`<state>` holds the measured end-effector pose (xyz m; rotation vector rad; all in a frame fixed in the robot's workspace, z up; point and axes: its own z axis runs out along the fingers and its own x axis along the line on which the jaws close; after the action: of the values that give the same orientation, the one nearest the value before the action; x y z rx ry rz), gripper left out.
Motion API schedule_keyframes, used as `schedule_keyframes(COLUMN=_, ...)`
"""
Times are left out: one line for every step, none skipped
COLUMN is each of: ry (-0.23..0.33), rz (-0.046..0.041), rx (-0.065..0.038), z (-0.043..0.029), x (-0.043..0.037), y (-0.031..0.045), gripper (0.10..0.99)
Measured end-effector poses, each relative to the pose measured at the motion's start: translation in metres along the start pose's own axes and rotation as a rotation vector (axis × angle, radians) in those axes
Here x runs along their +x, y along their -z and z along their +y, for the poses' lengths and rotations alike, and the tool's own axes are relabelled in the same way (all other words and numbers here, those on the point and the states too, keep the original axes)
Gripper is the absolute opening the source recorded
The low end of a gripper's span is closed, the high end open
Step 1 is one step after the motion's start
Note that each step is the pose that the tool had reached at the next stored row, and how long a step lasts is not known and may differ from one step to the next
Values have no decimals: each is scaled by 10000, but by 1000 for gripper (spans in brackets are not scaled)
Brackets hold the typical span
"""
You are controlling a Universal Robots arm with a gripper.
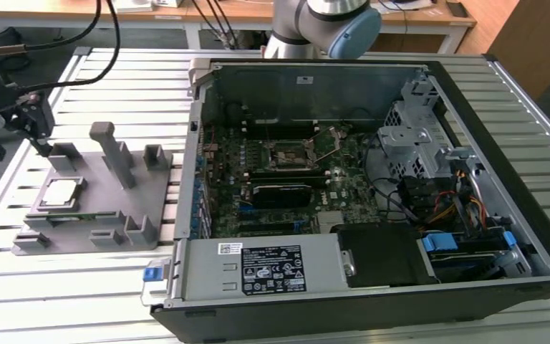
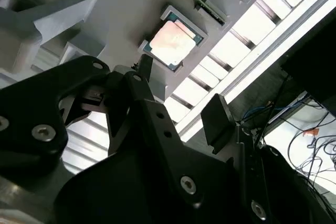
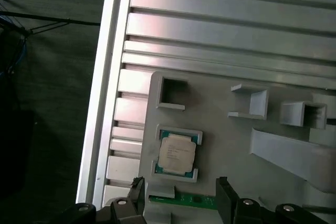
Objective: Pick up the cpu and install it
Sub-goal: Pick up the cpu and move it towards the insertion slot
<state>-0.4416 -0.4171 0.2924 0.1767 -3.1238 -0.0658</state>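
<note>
The cpu (image 1: pixel 62 193) is a small square chip with a pale silver top. It lies flat in a shallow pocket of the grey fixture (image 1: pixel 112 208) on the slatted table at the exterior view's left. Both wrist views look down on the cpu (image 3: pixel 177 153) (image 2: pixel 172 43). My gripper (image 1: pixel 36 132) hangs above the fixture's far end, off to one side of the chip. It is open, with two dark fingertips (image 3: pixel 137 188) spread apart and nothing between them. The motherboard's metal-framed socket (image 1: pixel 294 154) sits inside the open computer case.
A narrow green memory strip (image 3: pixel 184 199) lies in the fixture beside the cpu. Upright grey posts (image 1: pixel 112 150) rise from the fixture. The open computer case (image 1: pixel 371 294) takes up the middle and the exterior view's right. Cables hang at the table's edge.
</note>
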Motion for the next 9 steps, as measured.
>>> schedule_keyframes(ry=-41, rz=1, rx=-5, z=3, x=0, y=-64, gripper=647)
schedule_keyframes(ry=-42, rz=2, rx=-6, z=3, x=0, y=-65, gripper=647)
schedule_keyframes(ry=-42, rz=4, rx=-5, z=2, x=0, y=-66, gripper=647)
schedule_keyframes(ry=-42, rz=3, rx=-6, z=2, x=-2, y=-72, gripper=647)
schedule_keyframes(ry=-44, rz=3, rx=-6, z=1, x=-2, y=-87, gripper=647)
schedule_keyframes(ry=-56, rz=2, rx=-7, z=0, x=-2, y=-107, gripper=647)
schedule_keyframes(ry=-71, rz=3, rx=-7, z=0, x=-2, y=-123, gripper=647)
schedule_keyframes(ry=-100, rz=2, rx=-7, z=-1, x=-2, y=-135, gripper=647)
schedule_keyframes(ry=-140, rz=0, rx=-7, z=-2, x=-2, y=-147, gripper=647)
